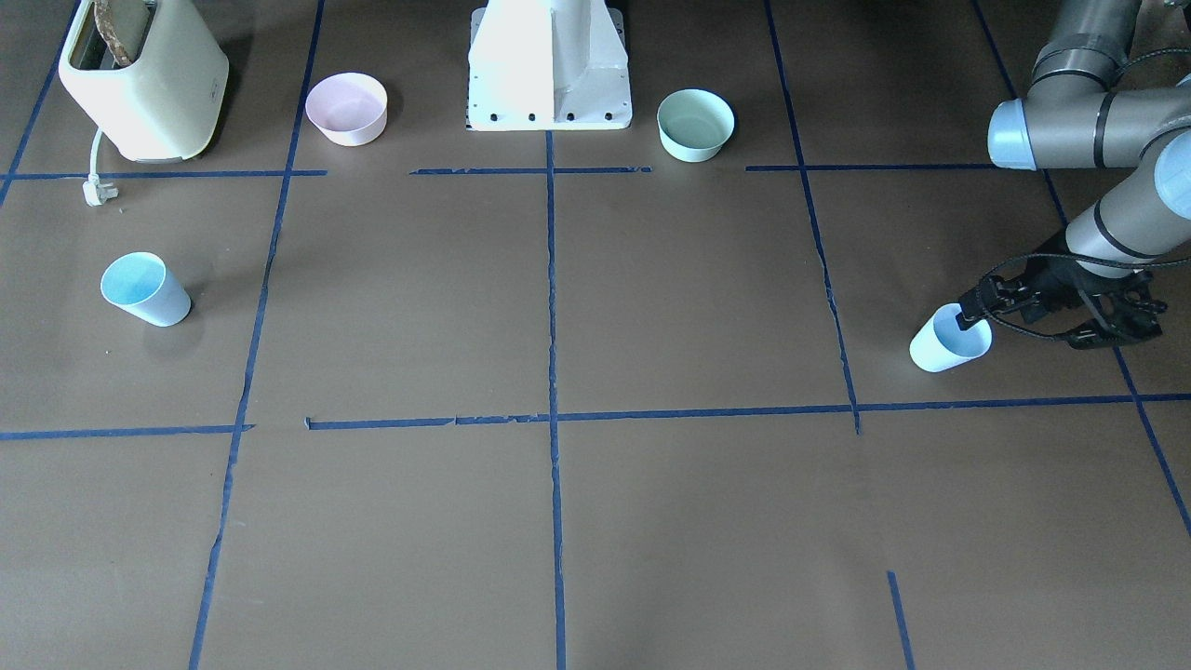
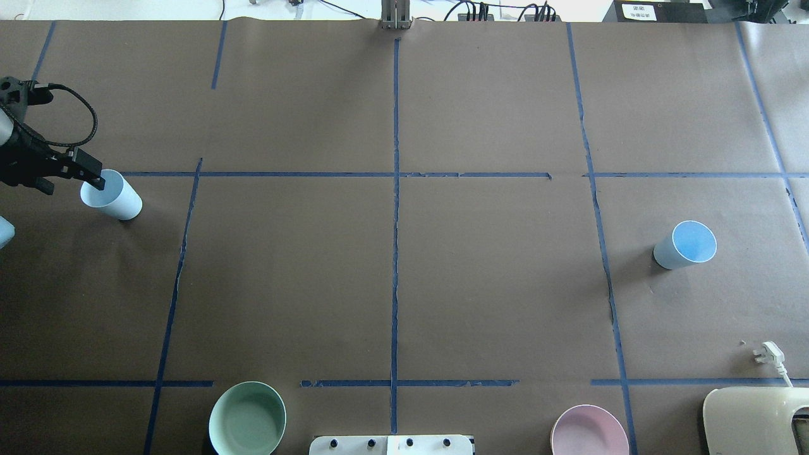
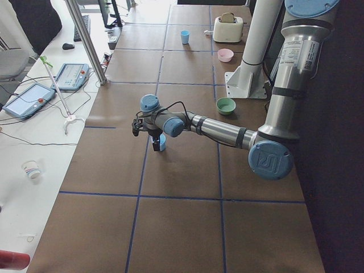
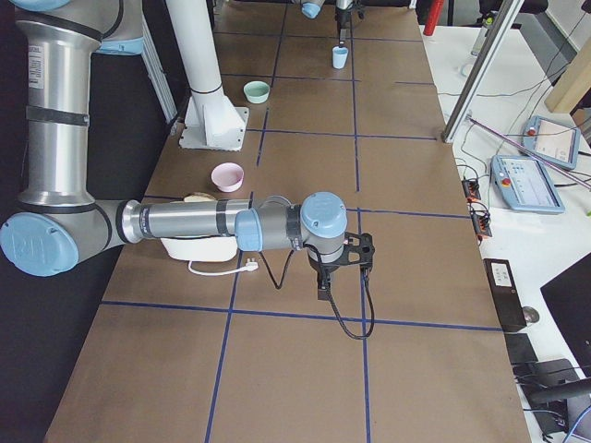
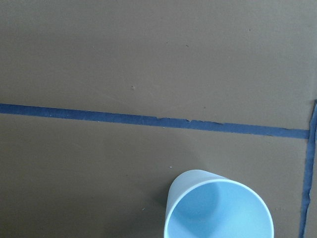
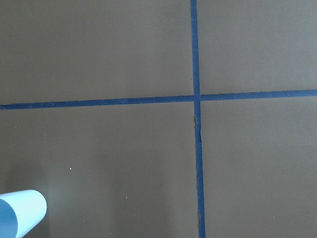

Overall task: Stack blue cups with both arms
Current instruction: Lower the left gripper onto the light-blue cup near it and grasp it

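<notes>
The left gripper [image 2: 93, 181] sits right at the rim of the left blue cup [image 2: 114, 196], one finger seeming to overlap the opening, but it has not clenched on the wall and hangs released. That is the likeliest trouble: a light, tapered tumbler nudged at its lip may tip or skid across the paper rather than be caught. The right blue cup [image 2: 686, 245] stands upright well apart, at the opposite end of the bench [image 1: 651, 298], and shows only in the bottom corner of the right wrist view. The right gripper [image 4: 325, 286], seen from above with its jaws open, therefore looks off-centre, and a straight descent could miss the cup or knock it over. Nesting may also jam if the cups meet tilted. Brown paper covers the bench, marked into squares by blue tape [image 1: 551, 279] that is torn in places. A pink bowl [image 1: 346, 109], a mint bowl [image 1: 695, 125] and a cream toaster [image 1: 144, 79] with a loose plug flank the white pedestal [image 1: 549, 65]. Alongside, a white side table [image 3: 23, 187] carries tablets [image 3: 28, 99] and cables.
</notes>
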You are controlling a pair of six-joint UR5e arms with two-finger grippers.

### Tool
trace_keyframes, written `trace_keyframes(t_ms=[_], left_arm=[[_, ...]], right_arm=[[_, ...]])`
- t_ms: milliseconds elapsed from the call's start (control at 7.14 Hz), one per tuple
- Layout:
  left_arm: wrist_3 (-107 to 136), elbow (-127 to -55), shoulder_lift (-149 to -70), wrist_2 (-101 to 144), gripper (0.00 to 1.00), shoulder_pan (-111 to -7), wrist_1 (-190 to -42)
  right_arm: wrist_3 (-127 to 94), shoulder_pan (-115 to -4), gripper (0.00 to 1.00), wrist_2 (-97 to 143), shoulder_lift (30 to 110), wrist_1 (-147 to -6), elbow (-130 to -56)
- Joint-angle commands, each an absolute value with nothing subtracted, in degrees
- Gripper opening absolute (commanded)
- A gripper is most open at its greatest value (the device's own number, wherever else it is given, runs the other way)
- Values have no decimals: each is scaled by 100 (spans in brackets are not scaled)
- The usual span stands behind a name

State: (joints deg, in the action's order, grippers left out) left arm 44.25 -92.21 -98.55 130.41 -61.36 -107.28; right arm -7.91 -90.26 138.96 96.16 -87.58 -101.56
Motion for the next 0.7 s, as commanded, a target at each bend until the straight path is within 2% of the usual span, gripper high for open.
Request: trace_keyframes(t_ms=[0, 280, 420, 560], left_arm=[[4430, -9097, -9914, 13034, 95, -6082, -10732], [4438, -8773, -9993, 13034, 92, -5950, -11011], [4430, -8771, -9993, 13043, 75, -5950, -11021], [4395, -8806, -9984, 13043, 46, -5950, -11021]], right_arm=[[-791, -9026, 100, 13896, 9607, -8763, -10160], [-791, -9026, 100, 13896, 9606, -8763, -10151], [-791, -9035, 100, 13896, 9606, -8763, -10151], [-791, -9026, 100, 13904, 9615, -8763, -10151]])
